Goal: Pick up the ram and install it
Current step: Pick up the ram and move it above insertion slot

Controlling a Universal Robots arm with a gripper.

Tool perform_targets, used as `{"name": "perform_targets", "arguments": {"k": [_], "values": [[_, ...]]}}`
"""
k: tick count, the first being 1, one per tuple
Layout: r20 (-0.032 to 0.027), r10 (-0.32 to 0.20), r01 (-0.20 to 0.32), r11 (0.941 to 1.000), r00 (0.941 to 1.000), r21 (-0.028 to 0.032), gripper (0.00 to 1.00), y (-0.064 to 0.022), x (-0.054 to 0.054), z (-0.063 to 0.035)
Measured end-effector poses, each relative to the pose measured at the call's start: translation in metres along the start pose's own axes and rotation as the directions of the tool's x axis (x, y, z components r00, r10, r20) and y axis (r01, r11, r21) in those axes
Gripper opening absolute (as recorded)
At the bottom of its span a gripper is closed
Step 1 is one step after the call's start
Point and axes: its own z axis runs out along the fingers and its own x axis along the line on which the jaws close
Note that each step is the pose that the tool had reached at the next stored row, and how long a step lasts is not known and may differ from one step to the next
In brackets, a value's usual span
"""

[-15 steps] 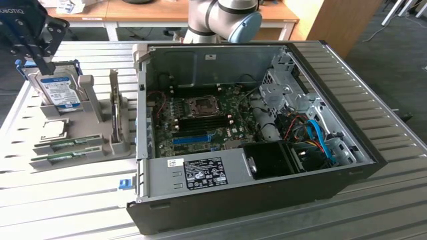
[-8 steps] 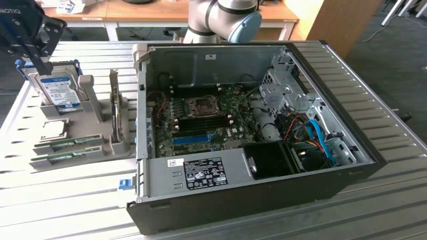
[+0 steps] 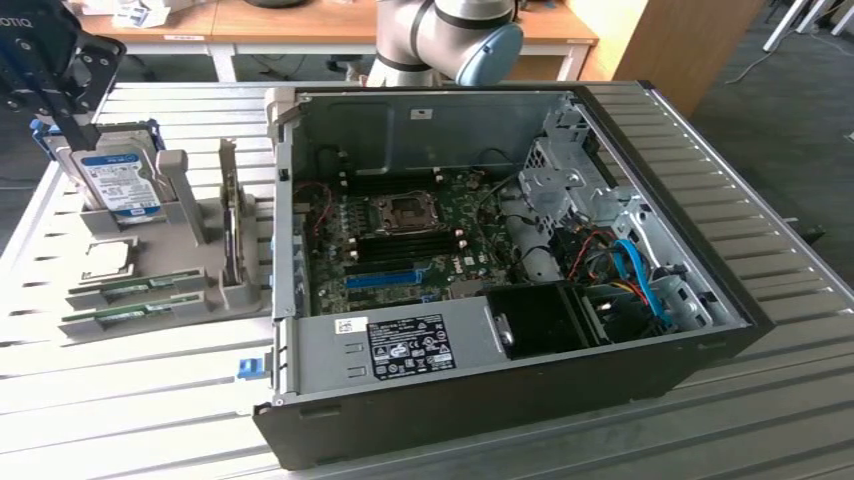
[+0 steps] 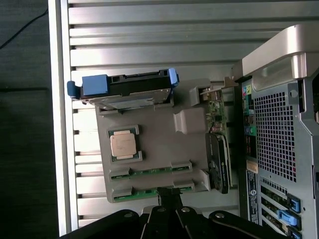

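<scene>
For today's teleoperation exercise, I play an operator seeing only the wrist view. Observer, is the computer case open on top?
Observer: Yes, the computer case lies with its open side up, the motherboard exposed.
Operator: Where is the gripper from outside?
Observer: The gripper hangs shut, above the parts tray, at the exterior view's left of the case.
Operator: Any landmark on the board?
Observer: A long blue expansion slot runs across the motherboard.
</scene>
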Motion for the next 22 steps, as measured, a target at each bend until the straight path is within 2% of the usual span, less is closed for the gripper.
{"name": "perform_targets", "arguments": {"k": [13,18,22], "values": [[-0.0001,-0.005,0.005,1.0,1.0,-0.0002,0.11,0.0,0.0,0.0],[-0.0015,-0.057,0.057,0.9984,0.9984,-0.0014,0.11,-0.0001,0.0,0.0],[-0.0034,-0.121,0.121,0.9927,0.9927,-0.003,0.11,-0.0001,0.0,-0.0001]]}}
